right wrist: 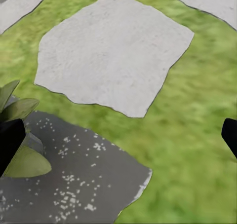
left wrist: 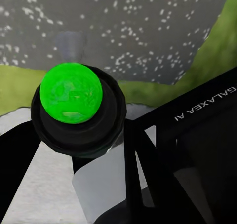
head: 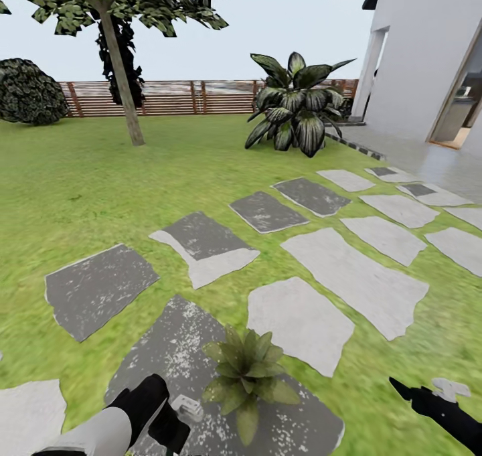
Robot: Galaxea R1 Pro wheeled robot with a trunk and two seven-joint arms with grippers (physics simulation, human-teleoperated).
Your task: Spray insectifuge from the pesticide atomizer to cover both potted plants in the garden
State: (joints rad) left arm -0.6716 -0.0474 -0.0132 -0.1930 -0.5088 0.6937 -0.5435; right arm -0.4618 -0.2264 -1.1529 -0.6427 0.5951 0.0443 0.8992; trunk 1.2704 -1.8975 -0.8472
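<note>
One potted plant (head: 248, 375), a low rosette of pointed green leaves, stands on a dark speckled slab (head: 174, 349) close in front of me. My left gripper (head: 175, 424) is just left of it, shut on the pesticide atomizer (head: 188, 408), whose whitish-grey head pokes out. In the left wrist view the atomizer's dark round body (left wrist: 76, 125) carries a bright green ball (left wrist: 71, 92) and hangs over the slab. My right gripper (head: 428, 396) hovers open over the grass to the plant's right; the plant's leaves (right wrist: 19, 110) show only at the left edge of its wrist view. The second potted plant is out of view.
Grey stepping slabs (head: 348, 275) run across the lawn toward a white house (head: 428, 54). A big variegated shrub (head: 294, 104), a tree (head: 124, 88) and a round bush (head: 30, 91) stand before the slatted fence (head: 201, 98).
</note>
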